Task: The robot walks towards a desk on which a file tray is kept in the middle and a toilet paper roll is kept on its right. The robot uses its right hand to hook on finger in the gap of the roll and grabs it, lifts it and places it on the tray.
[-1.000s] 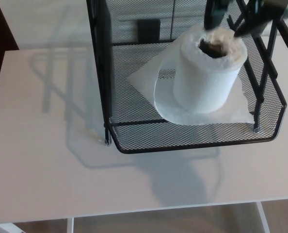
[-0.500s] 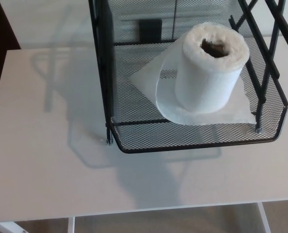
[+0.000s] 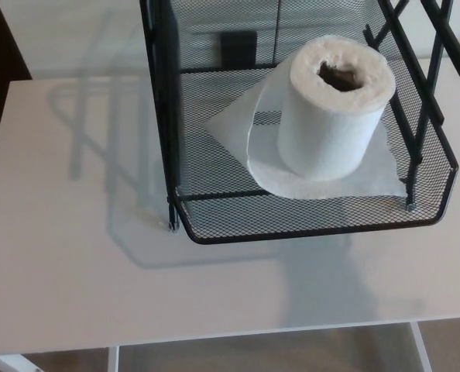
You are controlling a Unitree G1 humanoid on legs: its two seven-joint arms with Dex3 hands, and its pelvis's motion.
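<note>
A plain white desk (image 3: 83,256) carries a black wire-mesh file tray (image 3: 315,229) standing on its far right part, the tray's front rim curving toward the near edge, its thin legs touching the desktop, with no hand in view to place it by

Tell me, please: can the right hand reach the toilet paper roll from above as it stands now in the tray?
Probably yes. The toilet paper roll stands upright in the file tray, its core hole open upward with nothing over it. The right hand itself is out of view.
</note>
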